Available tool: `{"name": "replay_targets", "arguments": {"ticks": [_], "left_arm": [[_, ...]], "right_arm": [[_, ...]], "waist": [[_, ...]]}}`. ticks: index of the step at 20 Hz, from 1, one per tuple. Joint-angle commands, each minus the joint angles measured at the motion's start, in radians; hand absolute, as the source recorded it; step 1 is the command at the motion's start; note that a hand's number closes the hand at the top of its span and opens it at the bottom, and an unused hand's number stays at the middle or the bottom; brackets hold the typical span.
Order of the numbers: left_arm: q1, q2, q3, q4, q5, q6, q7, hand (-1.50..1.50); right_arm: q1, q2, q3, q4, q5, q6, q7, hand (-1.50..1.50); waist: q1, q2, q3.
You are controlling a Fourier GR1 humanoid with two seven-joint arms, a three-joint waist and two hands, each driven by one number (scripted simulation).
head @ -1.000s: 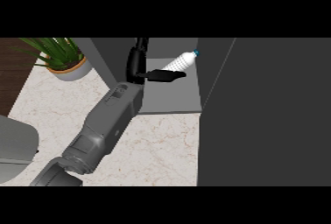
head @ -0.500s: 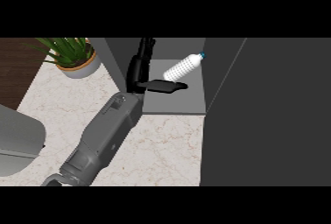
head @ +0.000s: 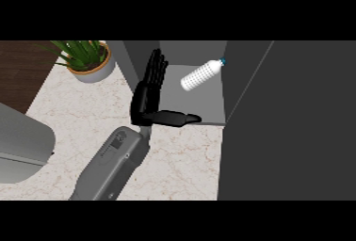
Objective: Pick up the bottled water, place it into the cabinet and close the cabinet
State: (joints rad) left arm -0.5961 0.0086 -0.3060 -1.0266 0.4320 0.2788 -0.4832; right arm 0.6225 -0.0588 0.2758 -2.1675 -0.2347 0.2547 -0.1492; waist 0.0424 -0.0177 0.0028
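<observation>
- Inside the cabinet (head: 203, 107), I see the bottled water (head: 201, 75) lying tilted.
- At the cabinet's left edge, left hand (head: 147, 96) spread flat, thumb out, not touching the bottled water.

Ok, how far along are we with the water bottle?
Placing looks done: the bottled water lies tilted inside the cabinet, clear of the open left hand, which holds nothing. Left: shutting the cabinet door, now standing open.
</observation>
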Motion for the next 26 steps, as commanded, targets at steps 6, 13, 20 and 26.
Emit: {"name": "replay_targets", "arguments": {"ticks": [6, 13, 20, 26], "left_arm": [[0.449, 0.108, -0.143, -0.626, -0.014, 0.084, 0.156, -1.5], [0.708, 0.211, -0.265, -0.955, -0.062, 0.098, 0.175, -1.5], [0.948, 0.327, -0.219, -1.174, -0.058, 0.095, 0.101, -1.5], [1.089, 0.395, -0.1, -1.214, 0.045, 0.003, 0.041, -1.5]], "right_arm": [[0.018, 0.004, 0.051, 0.014, 0.039, 0.019, -0.051, -1.5], [-0.016, -0.133, 0.038, -0.093, 0.057, 0.094, 0.076, 1.5], [-0.017, -0.208, 0.175, -0.112, 0.173, 0.202, 0.046, 1.5], [-0.052, -0.182, 0.32, -0.181, 0.261, 0.167, 0.123, 1.5]], "waist": [[-0.017, 0.007, -0.002], [-0.02, 0.012, -0.003], [-0.018, 0.009, -0.004], [-0.026, 0.013, -0.004]]}}
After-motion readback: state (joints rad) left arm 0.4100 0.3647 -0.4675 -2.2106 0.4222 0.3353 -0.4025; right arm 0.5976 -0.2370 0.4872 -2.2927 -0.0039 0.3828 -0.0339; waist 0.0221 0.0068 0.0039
